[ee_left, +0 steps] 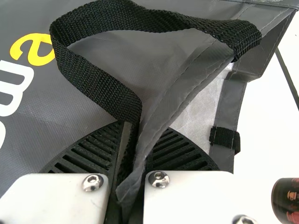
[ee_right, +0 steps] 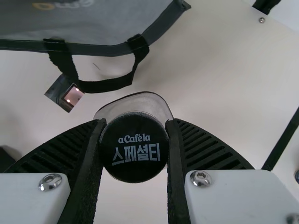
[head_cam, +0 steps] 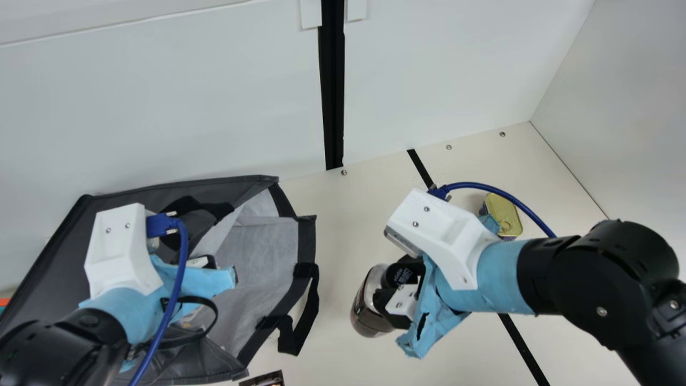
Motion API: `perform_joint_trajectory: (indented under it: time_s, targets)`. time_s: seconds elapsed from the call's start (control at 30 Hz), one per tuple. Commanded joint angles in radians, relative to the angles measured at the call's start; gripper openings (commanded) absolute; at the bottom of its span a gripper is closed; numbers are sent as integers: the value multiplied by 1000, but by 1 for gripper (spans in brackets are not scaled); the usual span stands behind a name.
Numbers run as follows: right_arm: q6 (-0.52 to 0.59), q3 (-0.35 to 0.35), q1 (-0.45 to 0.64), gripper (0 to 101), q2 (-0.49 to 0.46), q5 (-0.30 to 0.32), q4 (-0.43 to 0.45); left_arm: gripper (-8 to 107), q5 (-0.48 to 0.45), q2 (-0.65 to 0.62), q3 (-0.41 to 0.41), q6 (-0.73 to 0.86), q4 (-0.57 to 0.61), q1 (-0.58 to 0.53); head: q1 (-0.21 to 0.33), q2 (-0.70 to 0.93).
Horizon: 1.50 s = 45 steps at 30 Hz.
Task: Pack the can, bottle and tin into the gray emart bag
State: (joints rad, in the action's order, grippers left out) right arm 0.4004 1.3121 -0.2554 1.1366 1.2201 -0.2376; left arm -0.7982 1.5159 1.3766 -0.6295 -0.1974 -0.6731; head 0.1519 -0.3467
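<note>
Here, a pale wall is rising behind the cream tabletop, and at the main view's left edge a sliver of something orange and teal is peeking out. The gray emart bag is lying across the tabletop's left part, its mouth facing right and one black handle spilling onto the surface. My left gripper is clenching the bag's fabric rim and a black strap. Near the front edge of the main view, a dark printed item is sitting just beside the bag; I cannot tell if it is the can. A black post is standing upright at the tabletop's back edge, among small screws. Farther right, my right gripper is grasping the bottle around its black cap; whether it is touching the surface I cannot tell. A black strip is crossing the tabletop, and beyond it the tin is resting toward the back right corner, where a gray side wall is closing off the space.
</note>
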Motion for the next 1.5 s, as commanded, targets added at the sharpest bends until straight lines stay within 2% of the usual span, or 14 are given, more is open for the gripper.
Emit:
perform_joint_trajectory:
  time_s: [0.0,0.27,0.67,0.97,1.47]
  targets:
    - [5,0,-4,0,0,0,-5,10,0,0,0,0,0,0,23,-2]
    - [33,20,-1,0,0,0,-55,10,0,0,0,0,0,0,23,-2]
    - [114,67,65,0,-4,-5,-193,10,0,0,0,0,0,0,23,-2]
    - [159,32,74,0,-4,-87,-274,10,0,0,0,0,0,0,23,-2]
    - [218,-21,20,0,24,-264,-344,10,0,0,0,0,0,0,23,-2]
